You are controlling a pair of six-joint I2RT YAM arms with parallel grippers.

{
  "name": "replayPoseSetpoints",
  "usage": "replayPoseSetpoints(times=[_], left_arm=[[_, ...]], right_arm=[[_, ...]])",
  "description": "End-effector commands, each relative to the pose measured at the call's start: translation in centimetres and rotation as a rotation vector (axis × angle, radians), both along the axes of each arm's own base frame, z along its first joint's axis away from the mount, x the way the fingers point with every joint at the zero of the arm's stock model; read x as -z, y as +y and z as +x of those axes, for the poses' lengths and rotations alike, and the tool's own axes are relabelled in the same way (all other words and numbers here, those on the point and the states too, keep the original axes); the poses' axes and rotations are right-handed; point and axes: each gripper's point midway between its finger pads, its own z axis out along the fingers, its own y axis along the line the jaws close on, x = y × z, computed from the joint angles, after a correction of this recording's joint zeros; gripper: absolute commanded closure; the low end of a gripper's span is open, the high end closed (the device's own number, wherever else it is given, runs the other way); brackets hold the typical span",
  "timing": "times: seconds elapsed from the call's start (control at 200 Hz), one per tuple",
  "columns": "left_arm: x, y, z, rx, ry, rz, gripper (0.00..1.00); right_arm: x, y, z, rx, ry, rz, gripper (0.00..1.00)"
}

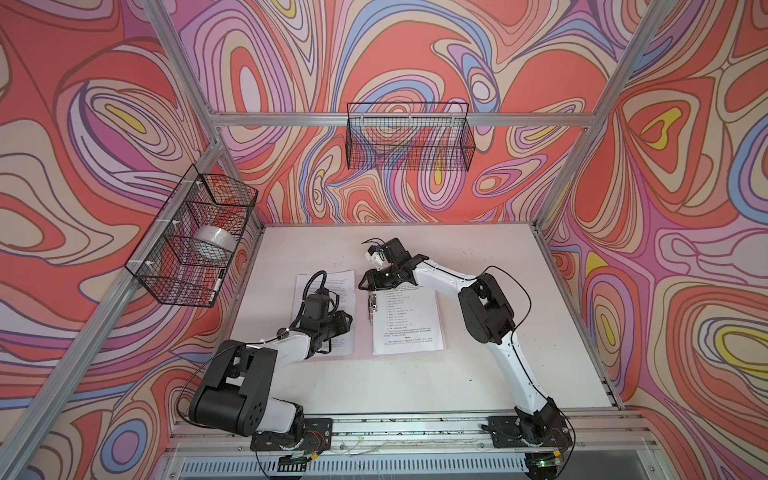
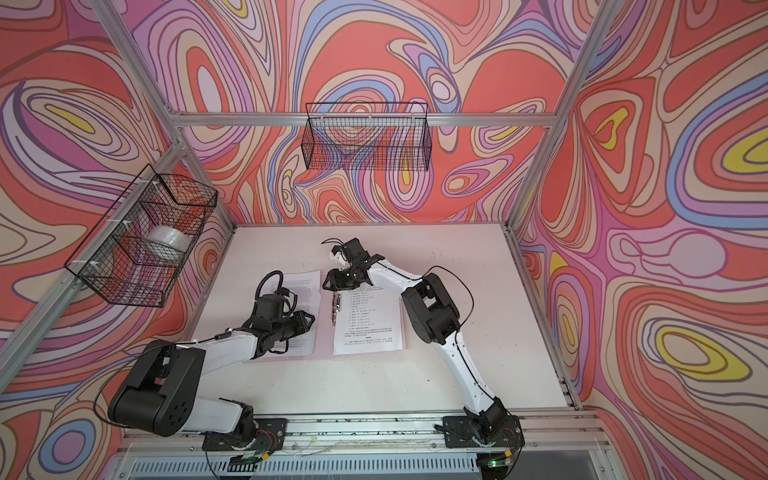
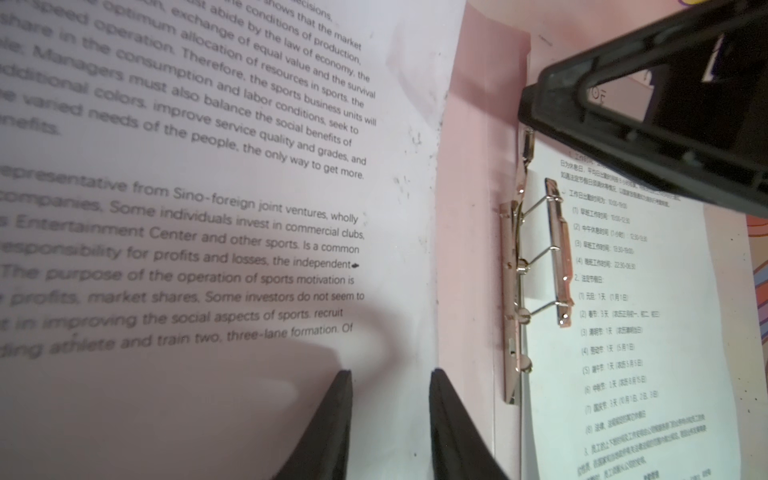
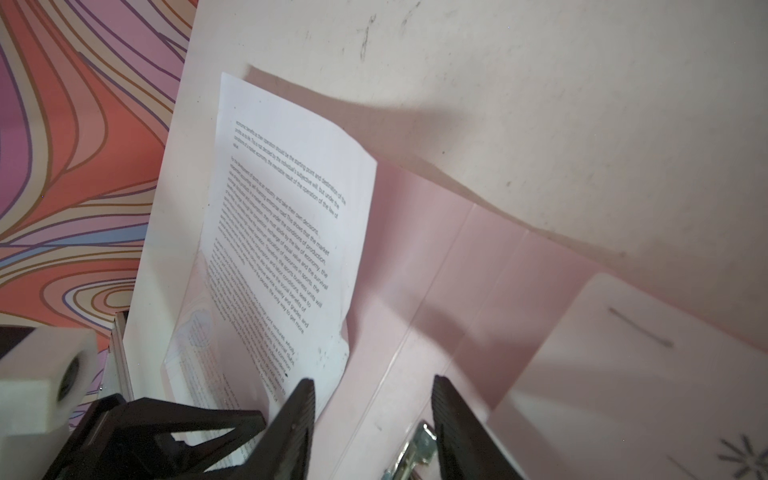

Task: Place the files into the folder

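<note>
From up top the left arm [image 1: 286, 345] covers the near half of the paragraph sheet [image 1: 343, 286], and the print on the list sheet [image 1: 409, 328] is too small to read. In its wrist view the left end effector [image 3: 390, 386] shows only two dark fingertips [image 3: 332, 428], and the paragraph lines blur and run off the edge. The right wrist view crops the metal clip [image 4: 415, 451].
</note>
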Motion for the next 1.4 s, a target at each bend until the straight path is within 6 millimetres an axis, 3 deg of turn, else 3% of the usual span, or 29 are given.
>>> replayPoseSetpoints(times=[0.0, 0.291, 0.576, 0.706, 1.392], left_arm=[[0.2, 0.3, 0.1, -0.015, 0.011, 0.0, 0.67], [0.3, 0.3, 0.1, -0.015, 0.014, 0.003, 0.67], [0.4, 0.2, 0.2, -0.014, 0.019, 0.002, 0.67], [0.4, 0.3, 0.2, -0.016, 0.017, 0.005, 0.67], [0.3, 0.5, 0.1, -0.031, 0.011, 0.009, 0.68]], right_arm=[[0.7, 0.3, 0.3, -0.002, 0.014, 0.006, 0.52], [1.2, 0.5, 0.2, -0.007, 0.028, 0.016, 0.52], [-0.4, 0.8, -0.3, -0.037, 0.015, 0.063, 0.53], [-0.2, 0.8, -0.6, -0.045, 0.023, 0.06, 0.54], [-4.6, 1.5, -1.9, -0.076, -0.038, 0.109, 0.55]])
